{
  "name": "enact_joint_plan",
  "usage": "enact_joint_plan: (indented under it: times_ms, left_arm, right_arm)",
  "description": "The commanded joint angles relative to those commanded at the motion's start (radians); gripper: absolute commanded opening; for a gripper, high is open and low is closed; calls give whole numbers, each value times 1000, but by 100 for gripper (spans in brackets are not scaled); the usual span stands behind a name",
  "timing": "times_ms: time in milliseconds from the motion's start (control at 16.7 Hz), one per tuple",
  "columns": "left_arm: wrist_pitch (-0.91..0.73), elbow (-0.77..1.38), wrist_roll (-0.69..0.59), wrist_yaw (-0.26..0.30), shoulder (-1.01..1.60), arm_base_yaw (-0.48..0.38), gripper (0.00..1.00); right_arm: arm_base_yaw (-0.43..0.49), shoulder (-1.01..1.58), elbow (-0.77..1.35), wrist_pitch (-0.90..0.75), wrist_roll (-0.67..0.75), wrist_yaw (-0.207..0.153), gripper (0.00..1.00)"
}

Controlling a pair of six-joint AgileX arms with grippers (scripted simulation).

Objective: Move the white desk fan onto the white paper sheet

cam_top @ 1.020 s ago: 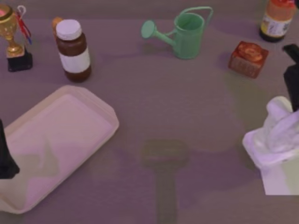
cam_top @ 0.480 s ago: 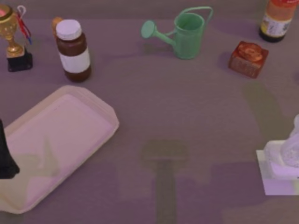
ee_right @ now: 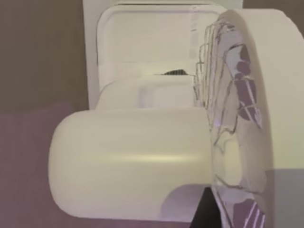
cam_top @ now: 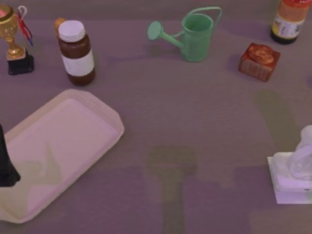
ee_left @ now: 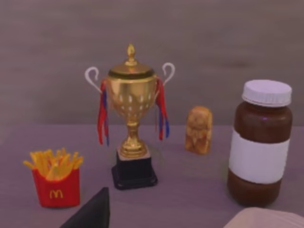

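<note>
The right gripper is out of the top view, and its wrist view, filled by the small all-white plastic desk fan (ee_right: 156, 156), shows that its fingers still hold it. The fan is held upright just above the thin white rectangular paper sheet (cam_top: 287, 195), far right of the large beige rimmed tray (cam_top: 58, 151). Placement is not done yet; next, the arm must lower the fan and let go. The left gripper (cam_top: 6, 165) sits parked over the tray.

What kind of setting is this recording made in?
Probably a rendered tabletop test scene, not a real room: a plain table strewn with unrelated props, such as a gold trophy, a green watering can and a white desk fan held just above a white paper sheet.
</note>
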Motion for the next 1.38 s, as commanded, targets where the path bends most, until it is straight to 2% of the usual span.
enact_joint_plan:
  times_ms: [300, 1080, 1380]
  left_arm:
    - [0, 0, 0, 0, 0, 0, 100]
    - [0, 0, 0, 0, 0, 0, 100]
    - [0, 0, 0, 0, 0, 0, 100]
  right_arm:
    - [-1, 3, -17, 17, 1, 0, 0]
    - [-1, 3, -17, 17, 1, 0, 98]
    - [-1, 3, -17, 17, 1, 0, 100]
